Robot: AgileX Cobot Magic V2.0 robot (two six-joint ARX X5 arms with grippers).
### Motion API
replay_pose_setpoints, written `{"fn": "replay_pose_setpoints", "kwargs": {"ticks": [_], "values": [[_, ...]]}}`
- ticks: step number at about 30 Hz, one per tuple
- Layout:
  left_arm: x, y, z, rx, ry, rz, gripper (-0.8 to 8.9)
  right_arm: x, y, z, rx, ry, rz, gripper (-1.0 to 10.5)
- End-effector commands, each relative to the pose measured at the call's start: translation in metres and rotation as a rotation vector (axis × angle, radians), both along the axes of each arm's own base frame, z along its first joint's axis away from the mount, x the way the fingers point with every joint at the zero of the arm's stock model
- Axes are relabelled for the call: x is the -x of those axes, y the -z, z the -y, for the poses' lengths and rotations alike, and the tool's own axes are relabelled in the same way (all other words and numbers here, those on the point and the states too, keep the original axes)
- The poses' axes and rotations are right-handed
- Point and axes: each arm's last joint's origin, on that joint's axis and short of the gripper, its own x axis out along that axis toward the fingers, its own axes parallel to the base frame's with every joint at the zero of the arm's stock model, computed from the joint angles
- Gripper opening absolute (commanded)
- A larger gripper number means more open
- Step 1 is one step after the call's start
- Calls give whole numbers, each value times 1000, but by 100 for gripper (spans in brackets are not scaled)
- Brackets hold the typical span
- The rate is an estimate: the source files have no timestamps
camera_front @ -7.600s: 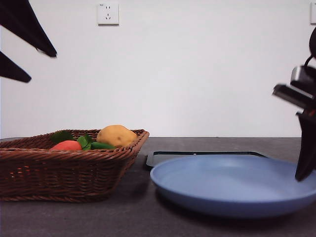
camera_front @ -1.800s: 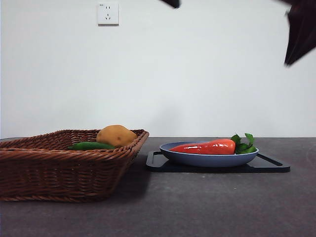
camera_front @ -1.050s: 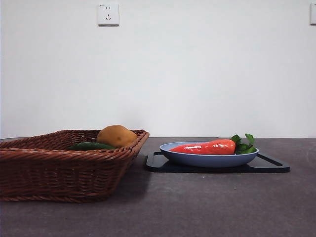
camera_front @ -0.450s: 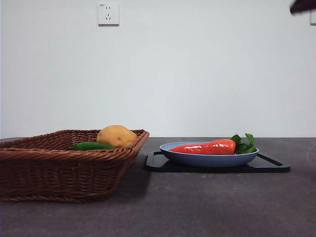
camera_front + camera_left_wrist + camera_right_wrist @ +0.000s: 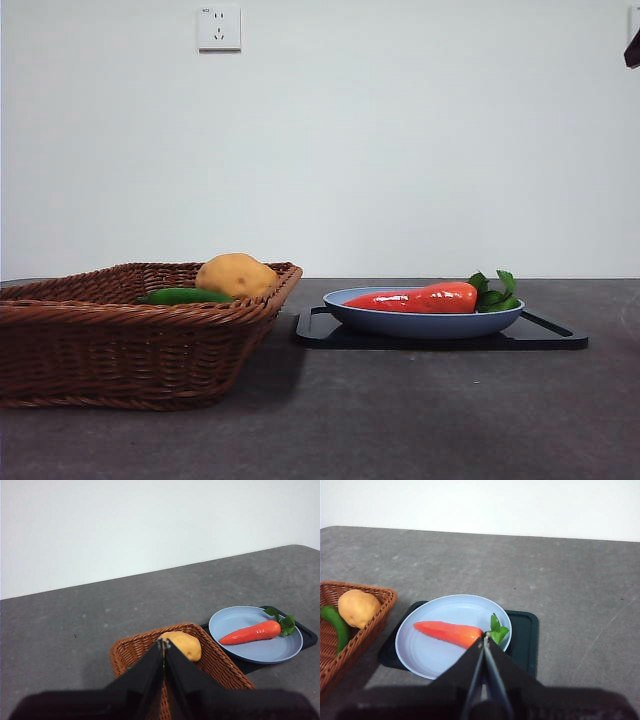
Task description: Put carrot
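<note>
The carrot (image 5: 420,297) lies flat inside the blue plate (image 5: 360,316), which sits on a dark tray (image 5: 545,338) on the table (image 5: 400,420) toward its right edge. Judged from this layout, the placement is complete and no grasp remains to be made.

The carrot's long axis runs roughly parallel to the front edge of the table. Its leafy top points toward the right edge; its tapered tip points toward the wicker basket (image 5: 120,340) at the left side.

The right gripper (image 5: 485,639) is raised above the table with the carrot below and ahead of it. Its jaws are pressed together and hold nothing. The left gripper (image 5: 163,645) is raised over the basket, likewise clenched and empty, with the plate well apart from it. The right arm is the nearer one to the carrot.

The basket holds a round tan potato (image 5: 236,275) and a slim green vegetable (image 5: 185,296).

In the front view the plate rim hides the underside of the carrot, and the basket wall covers most of the green vegetable. Only a dark tip shows at the top right corner of that view; which arm it belongs to cannot be determined there.
</note>
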Motion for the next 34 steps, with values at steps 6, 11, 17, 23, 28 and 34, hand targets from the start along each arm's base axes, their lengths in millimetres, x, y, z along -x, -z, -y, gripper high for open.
{"fn": "replay_pose_setpoints", "kwargs": {"ticks": [6, 11, 17, 23, 28, 34], "values": [[6, -2, -3, 12, 20, 24, 8, 0, -4, -1, -10, 0, 16, 3], [15, 5, -21, -79, -112, 51, 8, 0, -4, -1, -10, 0, 16, 4], [12, 36, -36, -69, -314, 76, 8, 0, -4, -1, -10, 0, 17, 3], [4, 80, -45, -39, -445, 94, 8, 0, -4, -1, -10, -1, 16, 4], [-4, 109, -48, -28, -480, 70, 8, 0, -4, -1, -10, 0, 16, 3], [-9, 128, -48, -34, -485, 21, 8, 0, -4, -1, -10, 0, 16, 4]]}}
